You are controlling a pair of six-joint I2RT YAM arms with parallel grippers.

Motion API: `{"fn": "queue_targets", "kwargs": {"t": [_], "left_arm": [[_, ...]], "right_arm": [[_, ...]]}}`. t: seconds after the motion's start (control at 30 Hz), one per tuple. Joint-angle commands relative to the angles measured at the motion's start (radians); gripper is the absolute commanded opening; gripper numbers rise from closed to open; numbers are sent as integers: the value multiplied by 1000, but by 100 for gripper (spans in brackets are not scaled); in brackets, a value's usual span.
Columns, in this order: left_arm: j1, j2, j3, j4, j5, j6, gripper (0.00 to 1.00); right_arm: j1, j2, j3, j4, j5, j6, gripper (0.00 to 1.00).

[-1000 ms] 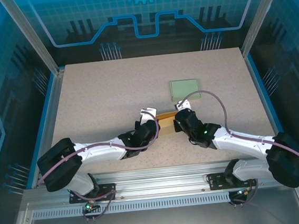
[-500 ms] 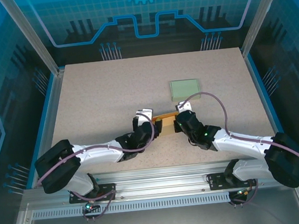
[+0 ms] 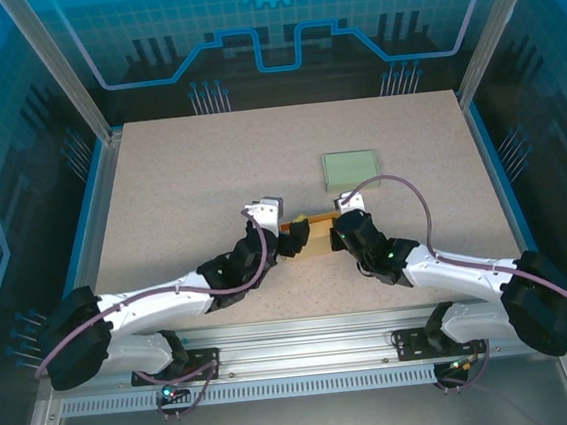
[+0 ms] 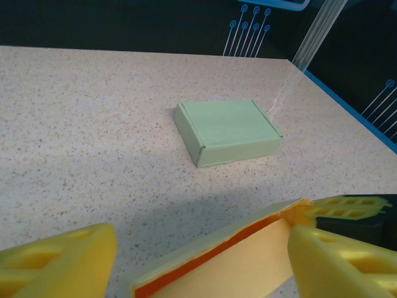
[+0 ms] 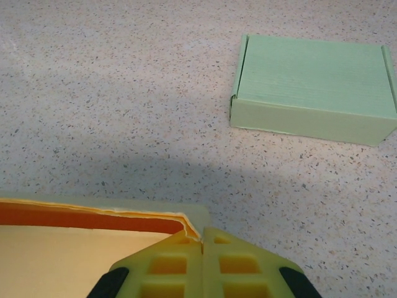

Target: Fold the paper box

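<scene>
Jaws of the right gripper (image 5: 203, 248) were pressed together, pinching the paper box (image 5: 80, 248) at its corner. The left gripper (image 4: 198, 264) was spread, one finger on each side of a raised flap. The orange paper box sat toward 6 o'clock on the table (image 3: 189, 171), between the grippers; a closed green box (image 4: 226, 130) lay apart at 1 o'clock.

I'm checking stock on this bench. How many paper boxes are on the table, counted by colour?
green paper box, closed up: 1
orange paper box, not yet folded up: 1
Total: 2
</scene>
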Motion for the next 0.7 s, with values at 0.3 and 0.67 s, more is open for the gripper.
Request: {"fn": "queue_targets", "kwargs": {"t": [0.3, 0.67], "left_arm": [[29, -93, 31, -355, 3, -55, 29], [66, 7, 83, -312, 125, -35, 29]], "right_arm": [[-4, 0, -32, -69, -11, 19, 0], [-4, -11, -30, -80, -11, 21, 0]]}}
